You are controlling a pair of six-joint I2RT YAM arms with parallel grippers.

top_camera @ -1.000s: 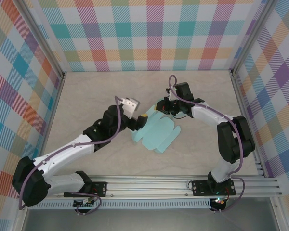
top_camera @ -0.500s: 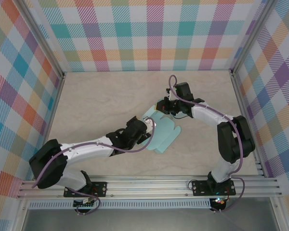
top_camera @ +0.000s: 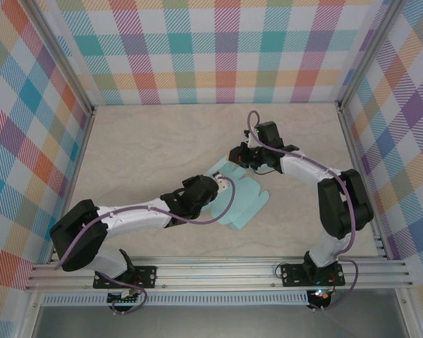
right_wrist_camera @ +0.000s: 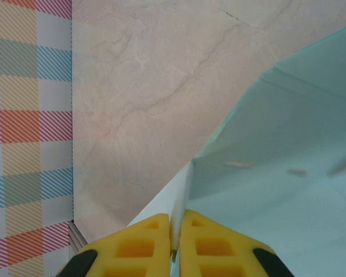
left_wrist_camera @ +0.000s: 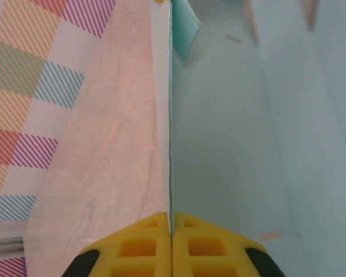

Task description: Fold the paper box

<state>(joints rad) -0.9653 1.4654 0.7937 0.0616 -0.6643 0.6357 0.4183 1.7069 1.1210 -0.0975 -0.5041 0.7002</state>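
Over on the top camera, the flat pale-teal paper box (top_camera: 245, 201) lies roughly mid-table on the beige marbled tabletop (top_camera: 148, 141), with pastel plaid walls (top_camera: 225, 49) all round; the left gripper (top_camera: 221, 189) comes in low from the near left and sits on the sheet's left edge; the right gripper (top_camera: 234, 156) reaches in from the far right and meets the sheet's far corner; from up here the fingers themselves are too small to read, so can't call their state from this angle.

Left wrist cam next; the two yellow fingers (left_wrist_camera: 132, 248) of the left gripper (left_wrist_camera: 171, 216) are pressed flat together with the thin edge of the paper box (left_wrist_camera: 248, 144) nipped between them; the sheet runs off to the right, its edge a straight line up the middle of the picture; tabletop (left_wrist_camera: 121, 144) to the left of that line, plaid wall (left_wrist_camera: 29, 86) beyond.

Right wrist cam; the right gripper (right_wrist_camera: 177, 218) has its yellow fingers (right_wrist_camera: 219, 248) very nearly touching, a pale sliver of the paper box (right_wrist_camera: 277, 161) caught in the narrow slit between them; the teal sheet fans out to the right with a crease across it; tabletop (right_wrist_camera: 138, 86) above and left, plaid wall (right_wrist_camera: 29, 115) at the left edge.
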